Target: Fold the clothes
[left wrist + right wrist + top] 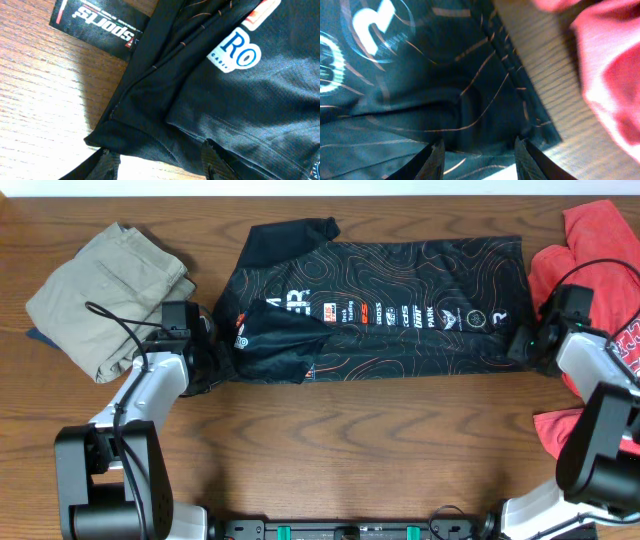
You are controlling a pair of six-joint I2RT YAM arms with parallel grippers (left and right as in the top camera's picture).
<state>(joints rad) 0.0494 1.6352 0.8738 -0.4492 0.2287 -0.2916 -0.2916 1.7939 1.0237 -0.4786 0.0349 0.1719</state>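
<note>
The black jersey (400, 300) with orange contour lines and white logos lies spread across the middle of the table, its left part folded over. My left gripper (207, 345) is at its lower left corner. In the left wrist view the jaws (160, 167) are open, with the jersey's dark hem (150, 125) just beyond and between the fingertips. My right gripper (522, 340) is at the jersey's right edge. In the right wrist view its jaws (480, 160) are open with the jersey's fabric (420, 100) between the fingers.
Folded khaki trousers (105, 295) lie at the back left, next to the left arm. A red garment (590, 260) lies bunched at the right edge, close to the right gripper, and also shows in the right wrist view (610, 75). Bare wooden table (350, 440) runs along the front.
</note>
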